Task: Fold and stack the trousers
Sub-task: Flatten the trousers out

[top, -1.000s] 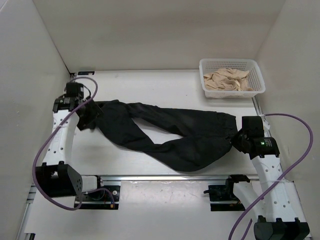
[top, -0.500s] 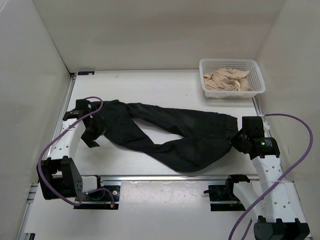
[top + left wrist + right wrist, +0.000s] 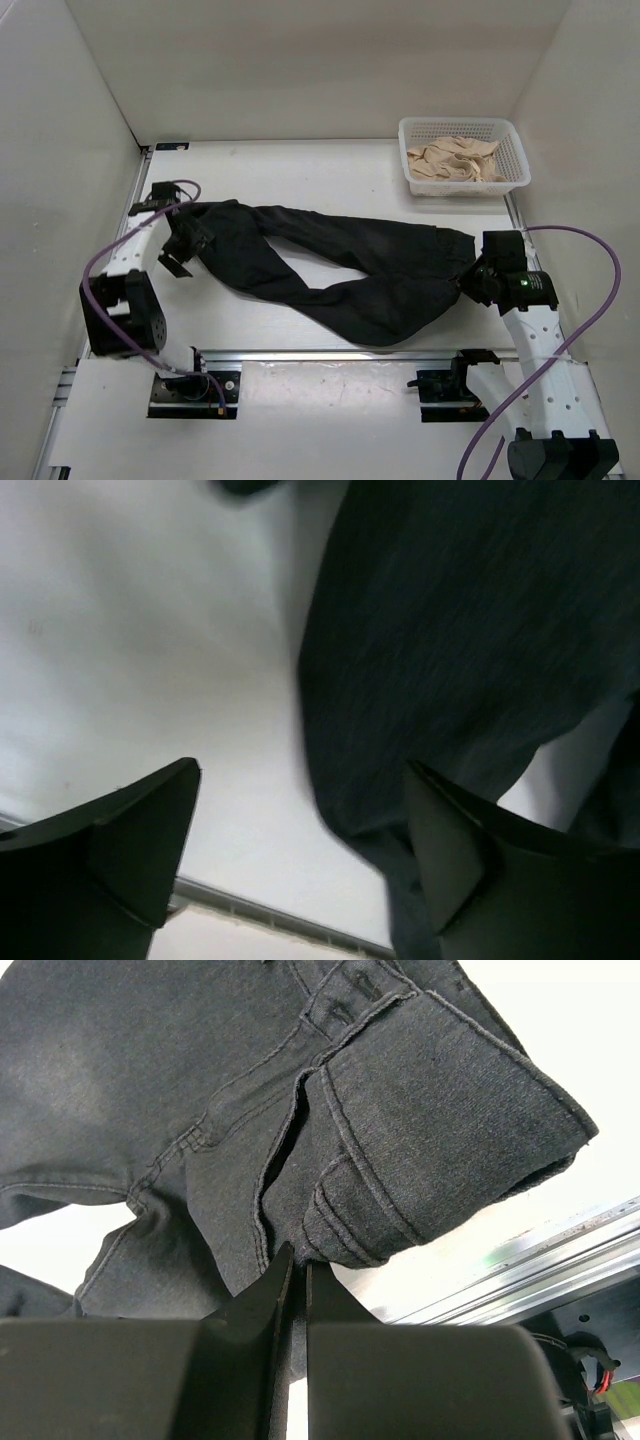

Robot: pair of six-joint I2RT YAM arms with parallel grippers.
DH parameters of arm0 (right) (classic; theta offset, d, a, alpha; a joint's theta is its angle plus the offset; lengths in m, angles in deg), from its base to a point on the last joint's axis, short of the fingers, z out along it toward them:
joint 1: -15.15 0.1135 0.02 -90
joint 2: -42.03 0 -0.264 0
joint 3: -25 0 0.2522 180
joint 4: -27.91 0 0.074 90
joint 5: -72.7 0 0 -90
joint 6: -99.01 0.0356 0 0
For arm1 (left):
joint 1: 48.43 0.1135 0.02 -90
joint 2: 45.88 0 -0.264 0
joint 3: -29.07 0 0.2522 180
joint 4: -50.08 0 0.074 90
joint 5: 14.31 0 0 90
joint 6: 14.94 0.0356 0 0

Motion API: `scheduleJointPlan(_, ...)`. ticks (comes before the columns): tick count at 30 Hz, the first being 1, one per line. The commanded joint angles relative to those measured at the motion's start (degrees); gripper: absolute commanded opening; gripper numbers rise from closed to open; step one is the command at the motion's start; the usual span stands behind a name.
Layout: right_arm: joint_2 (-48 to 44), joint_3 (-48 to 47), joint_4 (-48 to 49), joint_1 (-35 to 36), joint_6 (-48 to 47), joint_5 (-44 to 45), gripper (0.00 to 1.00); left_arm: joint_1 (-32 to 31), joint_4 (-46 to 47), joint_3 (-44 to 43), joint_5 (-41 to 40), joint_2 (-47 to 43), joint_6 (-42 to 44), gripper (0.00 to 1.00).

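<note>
The black trousers (image 3: 340,265) lie spread across the table, legs running left and waistband at the right. My left gripper (image 3: 180,250) hovers over the end of a leg at the left. In the left wrist view it (image 3: 303,767) is open wide, with the dark trouser leg (image 3: 450,630) below, under the right finger (image 3: 460,860), and bare table under the left finger (image 3: 140,850). My right gripper (image 3: 470,285) is at the waistband end. The right wrist view shows it (image 3: 299,1260) shut, pinching a fold of the waistband (image 3: 420,1140).
A white mesh basket (image 3: 512,180) holding beige cloth (image 3: 455,160) stands at the back right. A metal rail (image 3: 330,355) runs along the table's front edge, also seen as the rail (image 3: 270,915) in the left wrist view. White walls enclose the table on three sides.
My left gripper opened wider and came down lower, staying by the leg end. The trousers and the right arm have not moved.
</note>
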Motion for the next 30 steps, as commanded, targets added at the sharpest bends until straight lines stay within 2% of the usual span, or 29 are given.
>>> scheduleJointPlan(1,0.0,-3.0,1.7,-0.3,-0.8,-1.6,0.00,0.9,2.7,-7.4,-2.4,5.7,-0.9,0.95)
scheduleJointPlan(6,0.0,-3.0,1.7,-0.3,-0.8,-1.6,0.00,1.5,3.4,-14.8,-2.9,19.6,-1.5,0.98)
scheduleJointPlan(8,0.0,-3.0,1.7,-0.3,-0.8,-1.6,0.00,2.1,3.4,-16.0,-0.9,23.5,-1.5,0.90)
scheduleJointPlan(9,0.0,-3.0,1.7,-0.3,-0.8,-1.6,0.00,2.1,3.4,-16.0,-0.9,24.3,-2.2,0.83)
scheduleJointPlan(10,-0.5,-3.0,1.7,-0.3,-0.8,-1.6,0.00,2.1,3.4,-16.0,-0.9,24.3,-2.2,0.62)
scheduleJointPlan(13,0.0,-3.6,1.7,-0.3,-0.8,-1.6,0.00,2.1,1.9,-19.5,-1.8,24.0,-2.2,0.17)
scheduleJointPlan(14,0.0,-4.2,1.7,-0.3,-1.3,-1.6,0.00,2.1,0.8,-23.4,-2.8,23.4,-1.6,0.10)
scheduleJointPlan(17,3.4,-6.9,4.2,-0.3,-1.9,-1.1,0.00,2.1,-4.3,-32.5,-4.7,21.6,-0.4,0.10)
scheduleJointPlan(18,6.0,-9.9,5.1,-0.3,-2.7,-1.1,0.00,2.1,-5.6,-40.3,-4.7,21.6,-0.4,0.10)
scheduleJointPlan(20,9.3,-14.7,6.3,-0.3,-4.4,1.1,0.00,2.6,-10.4,-49.5,-2.7,22.3,0.1,0.10)
scheduleJointPlan(21,12.9,-20.9,6.3,-0.3,-4.9,1.7,0.00,2.6,-12.4,-59.7,-2.1,24.0,0.1,0.10)
scheduleJointPlan(24,17.0,-30.4,6.3,-0.3,-6.2,2.4,0.00,2.6,-17.1,-75.8,-0.7,25.4,0.7,0.10)
scheduleJointPlan(26,17.0,-32.0,6.3,-0.8,-6.2,2.4,0.00,3.2,-17.2,-77.1,0.1,23.1,0.7,0.10)
scheduleJointPlan(29,15.1,-28.6,5.8,-0.8,-5.4,3.0,0.00,3.8,-14.4,-69.0,0.1,16.4,1.3,0.10)
scheduleJointPlan(30,13.0,-26.7,5.8,-0.8,-4.6,3.0,0.00,4.4,-14.4,-63.0,0.1,14.6,2.0,0.10)
